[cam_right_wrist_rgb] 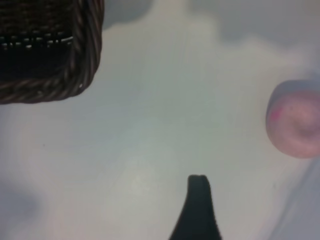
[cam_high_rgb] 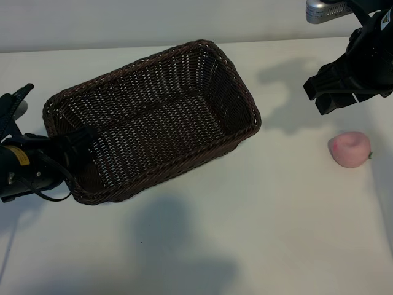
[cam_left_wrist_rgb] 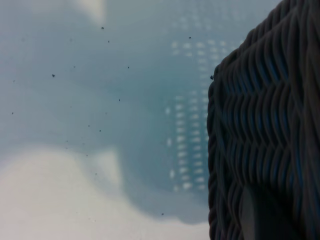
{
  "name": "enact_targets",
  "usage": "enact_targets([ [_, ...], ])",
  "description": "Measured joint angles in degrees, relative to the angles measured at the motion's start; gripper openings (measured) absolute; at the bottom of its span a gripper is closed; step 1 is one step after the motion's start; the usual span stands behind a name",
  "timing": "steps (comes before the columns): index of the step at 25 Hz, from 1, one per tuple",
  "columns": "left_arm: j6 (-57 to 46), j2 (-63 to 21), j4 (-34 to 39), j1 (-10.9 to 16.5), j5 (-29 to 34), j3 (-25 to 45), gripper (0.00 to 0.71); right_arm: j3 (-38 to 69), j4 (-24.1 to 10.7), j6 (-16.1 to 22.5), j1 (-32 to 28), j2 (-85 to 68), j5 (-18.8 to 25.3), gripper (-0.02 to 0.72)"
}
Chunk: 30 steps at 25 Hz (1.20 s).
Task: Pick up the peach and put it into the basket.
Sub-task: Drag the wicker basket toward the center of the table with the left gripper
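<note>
The left tool is clamped on the near-left wall of the basket. The peach sits on the white surface, well right of the basket, just below the right tool, which hangs with jaws spread and empty.

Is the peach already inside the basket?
No, the peach lies on the table, apart from the basket and on its right in the exterior view.
</note>
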Motion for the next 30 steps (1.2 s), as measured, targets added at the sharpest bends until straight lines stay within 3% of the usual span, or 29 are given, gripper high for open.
enact_targets([
  [4,0.9,0.0,0.2,0.0,2.0,-1.9,0.156,0.0,0.0,0.0,0.0,0.0,0.0,0.558],
  [14,15.8,8.2,-2.0,0.0,15.5,-21.1,0.156,0.0,0.0,0.0,0.0,0.0,0.0,0.558],
  [21,29.5,17.7,-14.9,0.0,14.8,-28.1,0.156,0.0,0.0,0.0,0.0,0.0,0.0,0.558],
  [30,39.0,29.2,-22.9,0.0,14.4,-35.1,0.156,0.0,0.0,0.0,0.0,0.0,0.0,0.558],
])
